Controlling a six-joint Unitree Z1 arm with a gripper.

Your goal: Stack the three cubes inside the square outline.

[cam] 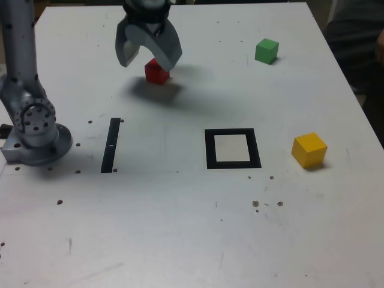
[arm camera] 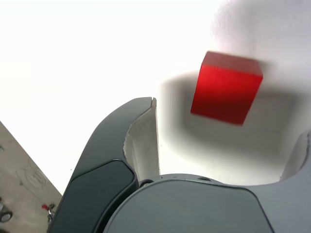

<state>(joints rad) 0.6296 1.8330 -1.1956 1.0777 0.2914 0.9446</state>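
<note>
The gripper [cam: 148,58] is held spread wide, empty, over the red cube [cam: 157,72] on the counter [cam: 180,240], apparently so it can be straddled.

Exterior view: high, looking down across the white table [cam: 180,240].
Wrist view: close, between the jaws.
Shared: red cube [cam: 156,72] [arm camera: 226,87].

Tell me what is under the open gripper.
Under the gripper sits the red cube on the white table, framed between the spread jaws in the wrist view. In the exterior view the jaws cover the cube's top edge.
</note>
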